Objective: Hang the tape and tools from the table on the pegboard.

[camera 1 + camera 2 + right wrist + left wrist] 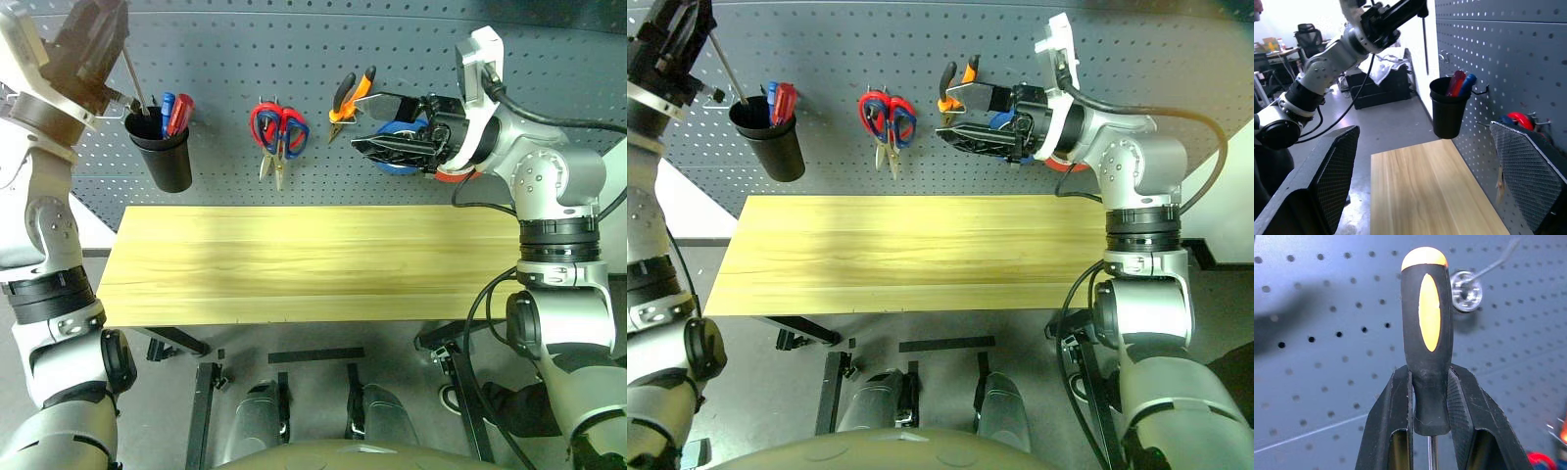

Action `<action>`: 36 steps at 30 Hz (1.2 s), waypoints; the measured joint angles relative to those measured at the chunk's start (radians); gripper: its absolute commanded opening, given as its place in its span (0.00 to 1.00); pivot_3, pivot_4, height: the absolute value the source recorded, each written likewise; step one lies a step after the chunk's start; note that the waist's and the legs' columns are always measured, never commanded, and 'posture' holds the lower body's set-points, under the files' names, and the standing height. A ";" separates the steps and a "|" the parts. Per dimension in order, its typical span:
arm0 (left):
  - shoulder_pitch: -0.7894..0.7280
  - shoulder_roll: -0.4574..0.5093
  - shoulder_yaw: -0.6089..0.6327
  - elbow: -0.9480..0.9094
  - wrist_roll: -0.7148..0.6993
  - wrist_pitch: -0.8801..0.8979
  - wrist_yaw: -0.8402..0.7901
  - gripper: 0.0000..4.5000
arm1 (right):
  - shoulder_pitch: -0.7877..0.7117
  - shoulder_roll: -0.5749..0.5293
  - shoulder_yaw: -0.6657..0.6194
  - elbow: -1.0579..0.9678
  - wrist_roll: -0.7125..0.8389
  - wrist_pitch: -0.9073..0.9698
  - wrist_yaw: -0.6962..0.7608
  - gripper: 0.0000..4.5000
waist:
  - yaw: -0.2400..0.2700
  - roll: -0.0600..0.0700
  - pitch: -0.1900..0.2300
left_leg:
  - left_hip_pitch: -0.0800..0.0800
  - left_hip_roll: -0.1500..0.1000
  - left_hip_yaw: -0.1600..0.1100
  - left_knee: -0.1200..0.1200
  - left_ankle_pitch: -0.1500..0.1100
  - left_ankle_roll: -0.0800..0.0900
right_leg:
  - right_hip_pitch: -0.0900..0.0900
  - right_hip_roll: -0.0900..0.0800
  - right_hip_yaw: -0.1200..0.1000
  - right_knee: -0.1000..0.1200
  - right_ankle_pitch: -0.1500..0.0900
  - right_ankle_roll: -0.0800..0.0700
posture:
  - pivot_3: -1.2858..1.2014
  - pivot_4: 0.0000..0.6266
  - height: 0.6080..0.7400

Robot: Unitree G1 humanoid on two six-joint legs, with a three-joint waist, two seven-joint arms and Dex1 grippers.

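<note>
My left gripper (93, 49) is raised at the upper left of the pegboard (294, 59), shut on the screwdriver's orange-and-black handle (1427, 333). The bare shaft (135, 78) hangs down with its tip at the mouth of a black cup (162, 147). Orange-handled pliers (348, 96) hang on the board, with red-and-blue-handled scissors (294, 132) beside them. My right gripper (361, 125) stands wide open and level in front of the blue tape (397, 166), which it partly hides, with nothing between its fingers. The table (294, 259) lies below.
The black cup on the board holds red and blue handles (1457, 83). A red roll (451, 176) shows behind my right wrist. The right wrist view looks along the board and tabletop (1425, 196) towards my left arm; a room with chairs lies beyond.
</note>
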 measured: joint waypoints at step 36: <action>-0.044 -0.024 -0.069 0.179 -0.016 -0.135 -0.069 0.99 | 0.078 -0.079 -0.003 -0.087 0.000 0.022 -0.100 1.00 | -0.053 0.001 -0.003 | 0.000 0.000 -0.001 0.001 0.000 0.000 | 0.000 -0.001 0.000 0.002 0.000 0.000 | 0.52 0.15 1.00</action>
